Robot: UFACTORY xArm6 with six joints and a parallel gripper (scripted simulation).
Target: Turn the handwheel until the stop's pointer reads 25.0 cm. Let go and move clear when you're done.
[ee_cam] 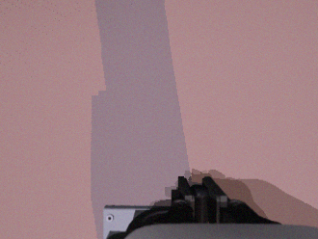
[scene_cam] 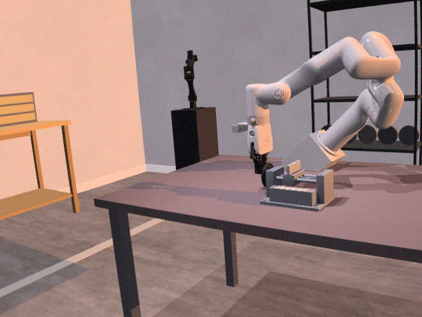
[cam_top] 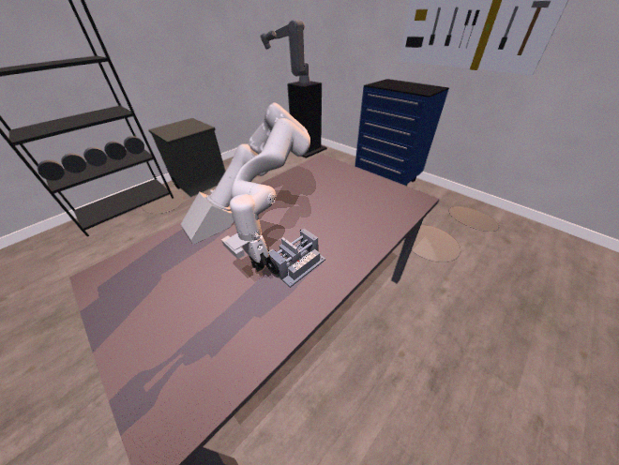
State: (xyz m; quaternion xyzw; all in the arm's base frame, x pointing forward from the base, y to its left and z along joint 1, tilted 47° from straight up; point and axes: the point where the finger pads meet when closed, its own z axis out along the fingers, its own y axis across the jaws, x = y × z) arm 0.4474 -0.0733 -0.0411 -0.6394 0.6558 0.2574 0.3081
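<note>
A grey stop fixture (cam_top: 300, 260) stands on the brown table, with end blocks, rails and a scale strip with red marks along its front (scene_cam: 295, 188). A black handwheel (cam_top: 272, 263) sits at its left end; it also shows in the exterior view (scene_cam: 265, 176). My gripper (cam_top: 260, 260) points down at the wheel's upper edge and is shut on the handwheel's handle; it also shows from the side (scene_cam: 259, 162). In the wrist view the dark fingers sit at the bottom edge above the fixture's grey base corner (ee_cam: 116, 219). The pointer's reading is too small to tell.
The arm's grey wedge base (cam_top: 203, 217) stands behind the fixture. A blue drawer cabinet (cam_top: 400, 128), a dark box (cam_top: 188, 152), a black shelf rack (cam_top: 75, 140) and a second arm on a black pedestal (cam_top: 302, 107) stand off the table.
</note>
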